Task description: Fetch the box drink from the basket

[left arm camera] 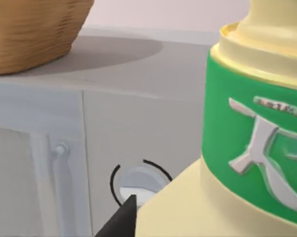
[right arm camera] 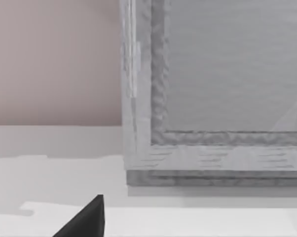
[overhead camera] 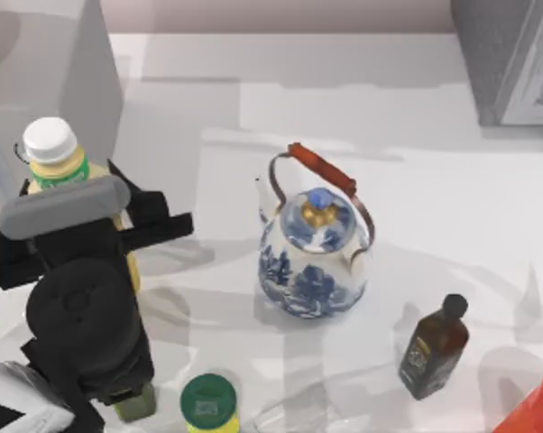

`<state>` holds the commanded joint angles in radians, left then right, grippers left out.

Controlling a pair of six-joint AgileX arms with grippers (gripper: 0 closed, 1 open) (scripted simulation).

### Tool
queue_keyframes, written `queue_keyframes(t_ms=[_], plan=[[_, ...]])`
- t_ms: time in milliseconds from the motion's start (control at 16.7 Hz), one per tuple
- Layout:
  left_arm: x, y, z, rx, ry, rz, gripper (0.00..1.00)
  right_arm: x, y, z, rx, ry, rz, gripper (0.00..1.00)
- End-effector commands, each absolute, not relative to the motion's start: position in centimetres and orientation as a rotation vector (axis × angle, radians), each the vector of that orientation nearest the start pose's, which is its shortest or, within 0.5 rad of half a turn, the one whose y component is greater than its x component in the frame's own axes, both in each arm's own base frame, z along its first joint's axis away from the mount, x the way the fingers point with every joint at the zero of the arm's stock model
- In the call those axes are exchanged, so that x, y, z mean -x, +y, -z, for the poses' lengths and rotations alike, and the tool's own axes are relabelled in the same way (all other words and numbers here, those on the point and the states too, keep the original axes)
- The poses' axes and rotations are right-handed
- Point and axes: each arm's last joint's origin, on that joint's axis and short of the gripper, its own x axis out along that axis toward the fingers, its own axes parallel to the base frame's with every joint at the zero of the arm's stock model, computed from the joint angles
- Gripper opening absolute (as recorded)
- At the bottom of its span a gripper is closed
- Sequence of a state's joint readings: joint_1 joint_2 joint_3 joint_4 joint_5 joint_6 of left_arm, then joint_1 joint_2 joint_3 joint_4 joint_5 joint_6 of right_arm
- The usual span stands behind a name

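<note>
Top view: left gripper fingers clamping the box drink at mid-body; seeming light, rigid, slick-sided, gripping below green band.

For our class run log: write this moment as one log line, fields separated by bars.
left claw: shut on box drink, at table's left | basket: apart, drink out of it | right arm: parked, facing grey cabinet

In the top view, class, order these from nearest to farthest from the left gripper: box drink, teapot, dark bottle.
1. Box drink: at the table's left, at the left gripper itself.
2. Teapot: blue and white, mid-table.
3. Dark bottle: toward the right, near the front edge.
</note>
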<state>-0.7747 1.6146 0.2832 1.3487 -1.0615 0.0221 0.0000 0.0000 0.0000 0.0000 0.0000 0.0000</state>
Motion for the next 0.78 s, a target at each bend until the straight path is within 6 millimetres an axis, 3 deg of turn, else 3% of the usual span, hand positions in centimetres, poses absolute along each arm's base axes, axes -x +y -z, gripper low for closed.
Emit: queue_keyframes(t_ms=[240, 780], plan=[[-18.76, -14.51, -13.96, -0.001, 0.007, -0.303, 0.00, -10.57, -0.12, -16.00, 0.000, 0.000, 0.000, 1.00], [-18.76, -14.51, -13.96, -0.001, 0.007, -0.303, 0.68, -10.57, -0.12, -16.00, 0.000, 0.000, 0.000, 1.00]])
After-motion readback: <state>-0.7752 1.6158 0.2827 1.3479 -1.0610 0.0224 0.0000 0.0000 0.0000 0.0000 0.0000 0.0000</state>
